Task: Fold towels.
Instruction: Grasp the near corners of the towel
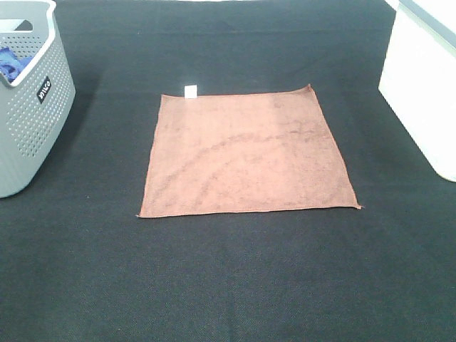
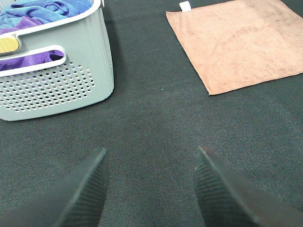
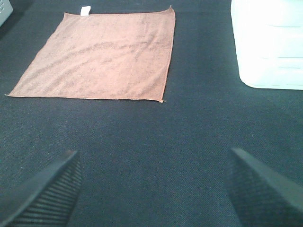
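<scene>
Exterior high view showed one black worktop [image 1: 228,285] carrying two containers. One white bin [image 1: 420,92] stood at the right, its inside hidden. One grey basket [image 1: 35,121] at the left held blue cloth [image 2: 42,12] and purple cloth [image 2: 33,59]. One towel [image 1: 246,153] lay flat and unfolded between them, one white tag [image 1: 190,90] on its far edge. Left fingers [image 2: 87,194] and right fingers [image 3: 52,189] were spread apart, holding nothing, over bare worktop near the towel.
</scene>
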### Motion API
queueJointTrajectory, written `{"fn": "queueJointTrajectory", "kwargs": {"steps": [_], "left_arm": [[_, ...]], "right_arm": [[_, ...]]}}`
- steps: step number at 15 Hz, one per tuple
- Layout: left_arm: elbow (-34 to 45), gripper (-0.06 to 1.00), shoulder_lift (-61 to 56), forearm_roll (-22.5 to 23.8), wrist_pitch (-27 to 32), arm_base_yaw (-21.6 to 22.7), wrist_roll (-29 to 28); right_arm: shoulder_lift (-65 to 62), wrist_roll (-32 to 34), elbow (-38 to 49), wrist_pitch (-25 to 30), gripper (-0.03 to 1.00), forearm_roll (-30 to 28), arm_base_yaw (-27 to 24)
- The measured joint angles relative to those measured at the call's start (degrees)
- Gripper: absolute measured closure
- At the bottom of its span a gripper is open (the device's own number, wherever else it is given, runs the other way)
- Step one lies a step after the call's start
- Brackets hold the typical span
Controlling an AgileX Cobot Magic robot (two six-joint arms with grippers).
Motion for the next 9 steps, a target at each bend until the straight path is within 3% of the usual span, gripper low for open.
{"fn": "queueJointTrajectory", "kwargs": {"steps": [9], "left_arm": [[0.00, 0.41, 0.00, 0.00, -0.11, 0.00, 0.00]], "right_arm": [[0.00, 0.00, 0.00, 0.00, 0.18, 0.00, 0.00]]}}
